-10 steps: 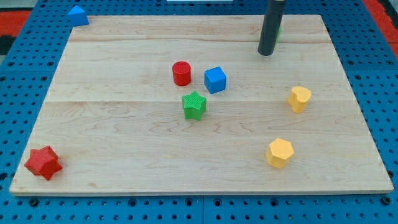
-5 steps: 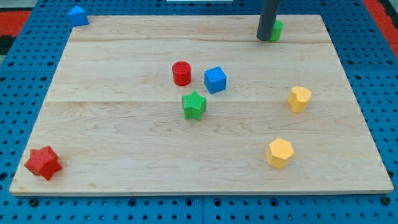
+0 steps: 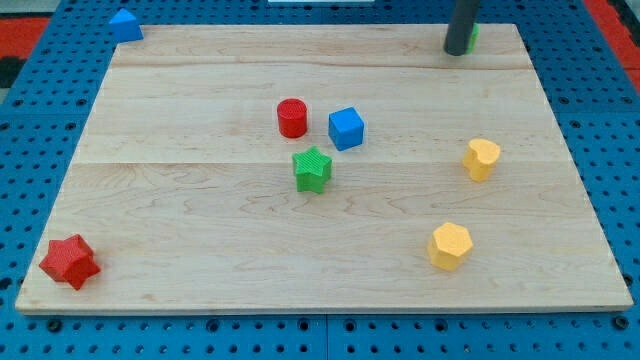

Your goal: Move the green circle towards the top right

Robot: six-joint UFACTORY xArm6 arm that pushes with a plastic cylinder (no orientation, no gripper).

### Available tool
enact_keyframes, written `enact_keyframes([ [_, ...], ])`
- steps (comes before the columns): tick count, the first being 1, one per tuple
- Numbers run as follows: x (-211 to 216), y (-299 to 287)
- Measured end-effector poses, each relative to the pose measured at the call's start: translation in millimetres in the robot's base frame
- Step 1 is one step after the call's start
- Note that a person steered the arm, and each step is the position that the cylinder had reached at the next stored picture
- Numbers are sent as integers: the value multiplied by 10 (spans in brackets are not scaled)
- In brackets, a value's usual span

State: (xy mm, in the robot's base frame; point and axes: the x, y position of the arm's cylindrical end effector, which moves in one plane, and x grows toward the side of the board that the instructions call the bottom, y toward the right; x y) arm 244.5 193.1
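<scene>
The green circle (image 3: 473,37) lies near the board's top right edge, mostly hidden behind my rod; only a thin green sliver shows on the rod's right side. My tip (image 3: 457,51) rests on the board touching the circle's left side.
A red cylinder (image 3: 292,118), blue cube (image 3: 346,128) and green star (image 3: 312,168) cluster at the centre. Two yellow blocks sit at the right (image 3: 481,158) and lower right (image 3: 449,246). A red star (image 3: 69,262) lies bottom left, a blue block (image 3: 125,24) top left.
My tip has moved up and to the right along the top edge, and the green circle has slid right with it. The other blocks have not moved.
</scene>
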Motion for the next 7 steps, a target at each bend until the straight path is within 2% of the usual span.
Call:
enact_keyframes([
  [7, -33, -30],
])
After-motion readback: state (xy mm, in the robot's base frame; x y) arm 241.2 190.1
